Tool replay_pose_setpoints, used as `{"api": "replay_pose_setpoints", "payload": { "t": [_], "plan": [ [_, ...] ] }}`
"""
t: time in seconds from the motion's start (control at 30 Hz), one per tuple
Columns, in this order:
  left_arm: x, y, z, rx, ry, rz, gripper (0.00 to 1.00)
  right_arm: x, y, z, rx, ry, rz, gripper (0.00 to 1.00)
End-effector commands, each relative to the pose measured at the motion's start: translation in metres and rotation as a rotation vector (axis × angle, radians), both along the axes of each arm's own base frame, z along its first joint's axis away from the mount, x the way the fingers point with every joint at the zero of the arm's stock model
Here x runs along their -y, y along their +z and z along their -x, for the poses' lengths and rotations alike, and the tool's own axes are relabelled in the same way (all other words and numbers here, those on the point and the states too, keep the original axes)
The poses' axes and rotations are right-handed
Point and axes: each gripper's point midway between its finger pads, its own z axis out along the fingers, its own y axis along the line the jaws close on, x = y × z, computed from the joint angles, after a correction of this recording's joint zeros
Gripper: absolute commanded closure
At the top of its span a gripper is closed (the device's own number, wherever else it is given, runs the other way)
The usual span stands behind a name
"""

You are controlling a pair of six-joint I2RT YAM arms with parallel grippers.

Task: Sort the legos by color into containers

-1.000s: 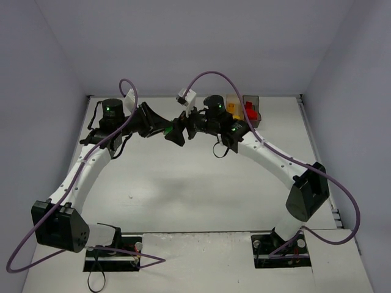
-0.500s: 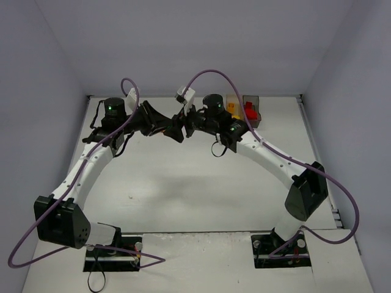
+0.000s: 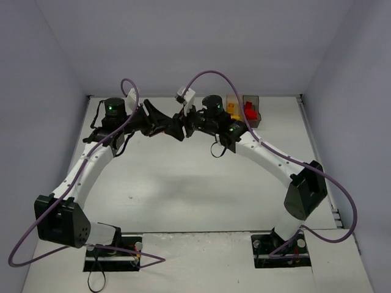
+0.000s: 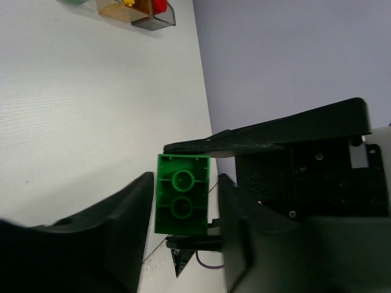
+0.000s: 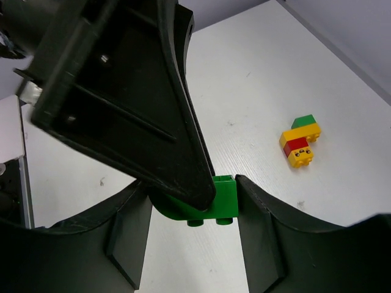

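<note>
Both claws meet in mid-air near the desk's far edge, close to the back wall. Left claw is opening around a green lego. Right claw has fingers either side of that lego; can't tell if it grips. Containers sit at the far edge, just right of the claws. A mixed lego clump lies on the desk. Wide white desk stretches between the arms.

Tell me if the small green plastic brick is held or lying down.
Held: the green brick hangs between the left fingers and the right fingers.
</note>
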Motion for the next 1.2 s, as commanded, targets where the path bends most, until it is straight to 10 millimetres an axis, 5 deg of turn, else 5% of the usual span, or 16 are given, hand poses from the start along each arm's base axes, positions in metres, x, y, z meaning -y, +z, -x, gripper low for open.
{"api": "replay_pose_setpoints", "payload": {
  "t": [0.0, 0.1, 0.23, 0.37, 0.5, 0.7, 0.8, 0.87, 0.9, 0.93, 1.0, 1.17],
  "plan": [
    [0.005, 0.036, 0.0, 0.124, -0.03, 0.049, 0.55, 0.003, 0.022, -0.002, 0.08, -0.025, -0.039, 0.87],
    [0.004, 0.036, -0.002, 0.125, -0.022, 0.042, 0.39, 0.01, 0.01, -0.006, 0.073, -0.048, -0.008, 0.87],
    [-0.005, 0.035, -0.009, 0.126, 0.014, 0.006, 0.3, 0.023, -0.01, -0.016, 0.063, -0.093, 0.049, 0.87],
    [-0.026, 0.025, -0.018, 0.152, 0.082, -0.118, 0.29, 0.055, -0.032, -0.047, 0.035, -0.19, 0.091, 0.88],
    [-0.065, -0.008, -0.018, 0.094, 0.222, -0.288, 0.29, 0.104, -0.048, -0.102, 0.025, -0.34, 0.14, 0.88],
    [-0.091, -0.054, 0.005, 0.029, 0.288, -0.409, 0.29, 0.154, -0.07, -0.175, 0.026, -0.495, 0.223, 0.87],
    [-0.099, -0.065, 0.02, 0.014, 0.296, -0.449, 0.29, 0.169, -0.094, -0.2, -0.008, -0.527, 0.249, 0.86],
    [-0.105, -0.074, 0.027, 0.0, 0.31, -0.48, 0.29, 0.179, -0.089, -0.219, 0.005, -0.549, 0.24, 0.84],
    [-0.107, -0.071, 0.032, 0.016, 0.321, -0.484, 0.29, 0.18, -0.108, -0.226, -0.017, -0.546, 0.266, 0.83],
    [-0.111, -0.076, 0.035, 0.009, 0.328, -0.502, 0.29, 0.184, -0.101, -0.236, 0.001, -0.556, 0.259, 0.8],
    [-0.114, -0.072, 0.039, 0.022, 0.341, -0.515, 0.29, 0.187, -0.121, -0.246, -0.018, -0.559, 0.283, 0.78],
    [-0.124, -0.072, 0.042, 0.012, 0.368, -0.567, 0.29, 0.197, -0.134, -0.268, -0.032, -0.591, 0.28, 0.61]
  ]
}}
